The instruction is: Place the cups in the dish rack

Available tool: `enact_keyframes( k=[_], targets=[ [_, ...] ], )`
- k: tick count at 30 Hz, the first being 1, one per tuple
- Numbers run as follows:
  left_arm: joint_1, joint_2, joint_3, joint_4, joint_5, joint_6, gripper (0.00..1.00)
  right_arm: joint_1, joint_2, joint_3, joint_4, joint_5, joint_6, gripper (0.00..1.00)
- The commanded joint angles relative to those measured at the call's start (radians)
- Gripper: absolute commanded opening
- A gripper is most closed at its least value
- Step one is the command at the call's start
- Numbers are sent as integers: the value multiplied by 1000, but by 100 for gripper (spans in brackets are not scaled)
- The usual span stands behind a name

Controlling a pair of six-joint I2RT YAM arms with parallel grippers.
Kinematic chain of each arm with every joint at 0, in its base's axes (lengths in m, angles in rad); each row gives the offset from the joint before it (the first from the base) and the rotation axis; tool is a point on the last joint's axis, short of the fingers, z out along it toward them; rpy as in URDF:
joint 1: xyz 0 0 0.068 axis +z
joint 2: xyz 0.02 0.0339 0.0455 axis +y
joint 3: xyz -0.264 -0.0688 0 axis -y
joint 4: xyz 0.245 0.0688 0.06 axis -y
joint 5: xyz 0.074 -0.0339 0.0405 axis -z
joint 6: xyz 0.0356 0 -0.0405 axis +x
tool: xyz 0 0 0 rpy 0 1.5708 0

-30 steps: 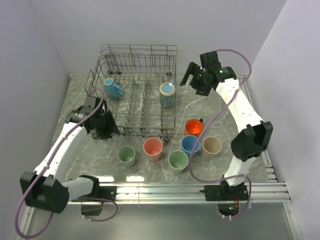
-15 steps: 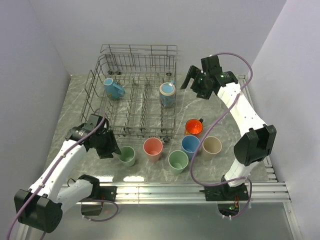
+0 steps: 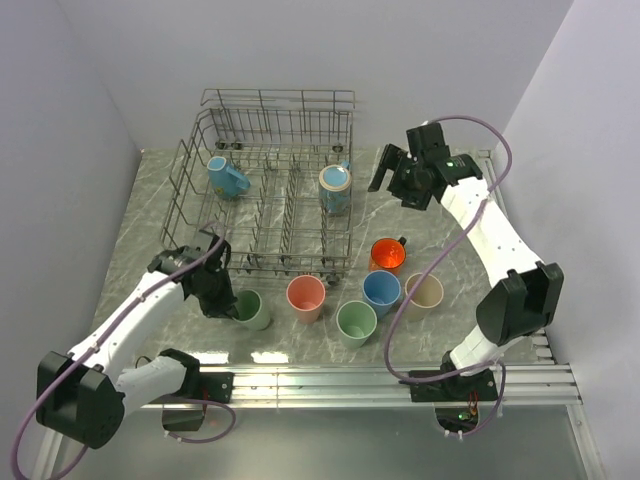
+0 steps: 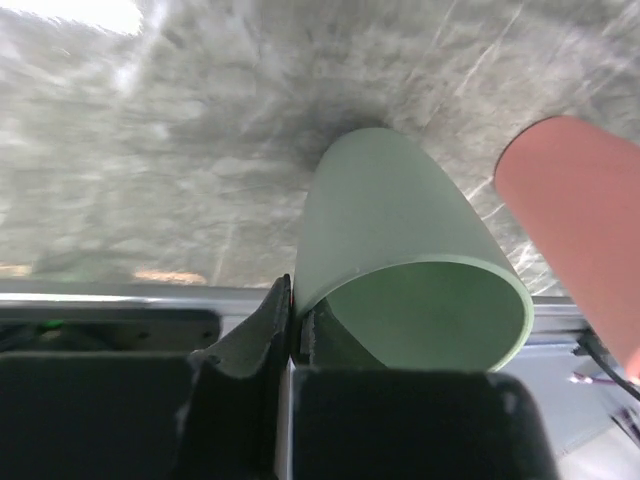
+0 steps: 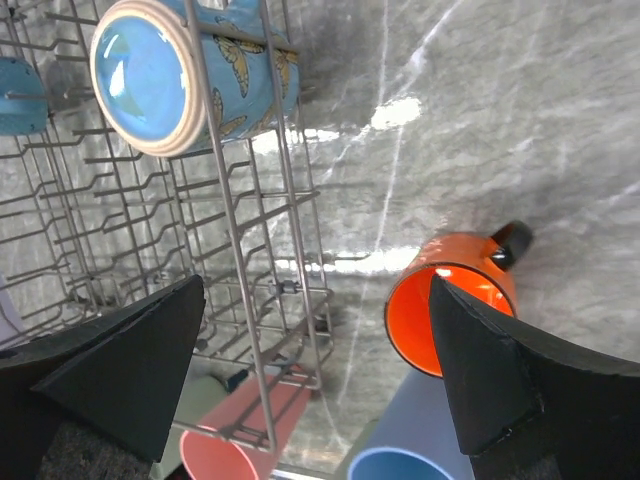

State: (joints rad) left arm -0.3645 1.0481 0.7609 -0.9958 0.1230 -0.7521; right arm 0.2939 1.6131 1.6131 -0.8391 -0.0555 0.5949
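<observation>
The grey wire dish rack (image 3: 265, 215) holds a blue mug (image 3: 227, 177) at its left and a blue butterfly mug (image 3: 336, 188) at its right. In front of it stand a pale green cup (image 3: 254, 310), a pink cup (image 3: 306, 297), another green cup (image 3: 356, 322), a blue cup (image 3: 381, 290), a beige cup (image 3: 424, 293) and an orange mug (image 3: 387, 255). My left gripper (image 3: 228, 303) is shut on the left green cup's rim (image 4: 400, 240), one finger inside and one outside. My right gripper (image 3: 392, 180) is open and empty, above the table right of the rack.
The right wrist view shows the rack's corner (image 5: 290, 290), the butterfly mug (image 5: 180, 75), the orange mug (image 5: 455, 310), the pink cup (image 5: 240, 440) and the blue cup (image 5: 400, 450) below. The pink cup (image 4: 580, 220) stands close beside the held green one. A metal rail (image 3: 400, 380) runs along the near edge.
My left gripper has moved from the rack's front left corner toward the near side to the left green cup and shut on its rim. My right gripper has drifted slightly right.
</observation>
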Motion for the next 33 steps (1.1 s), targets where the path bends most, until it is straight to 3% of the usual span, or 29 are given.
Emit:
enact_keyframes(
  k=[1, 6, 8, 10, 13, 14, 16, 17, 19, 20, 23, 29, 31, 33],
  targets=[
    [-4, -2, 168, -90, -106, 63, 0, 4, -81, 37, -9, 75, -73, 100],
    [-2, 6, 439, -204, -207, 111, 0, 34, -68, 155, -66, 59, -130, 100],
    [-2, 1, 527, -201, -172, 80, 0, 36, -62, 195, -48, -19, -139, 100],
    [-2, -11, 635, -155, -126, 66, 0, 36, -58, 205, -8, -198, -135, 100],
    [-2, -29, 722, -6, 25, 59, 0, 37, -30, 186, 130, -548, -48, 100],
    [-1, -33, 727, 44, 114, 48, 0, 36, -21, 170, 246, -645, -2, 100],
    [-1, -40, 729, 227, 185, 27, 0, 47, -10, 84, 424, -839, 203, 100],
    [4, -34, 730, 277, 213, 2, 0, 54, -10, 59, 606, -871, 273, 100],
    [12, -8, 745, 409, 292, -21, 0, 73, 1, 10, 778, -938, 471, 100],
    [25, 1, 747, 454, 318, -47, 0, 80, 7, 1, 937, -952, 535, 100],
    [74, 20, 700, 644, 437, -133, 0, 108, 45, -10, 1159, -991, 741, 100],
    [165, 33, 540, 1016, 547, -323, 0, 140, 67, -21, 1270, -994, 858, 100],
    [173, 55, 509, 1063, 564, -351, 0, 143, 56, -71, 1336, -980, 931, 100],
    [174, 66, 520, 1071, 566, -351, 0, 145, 45, -123, 1510, -942, 1017, 100]
  ],
)
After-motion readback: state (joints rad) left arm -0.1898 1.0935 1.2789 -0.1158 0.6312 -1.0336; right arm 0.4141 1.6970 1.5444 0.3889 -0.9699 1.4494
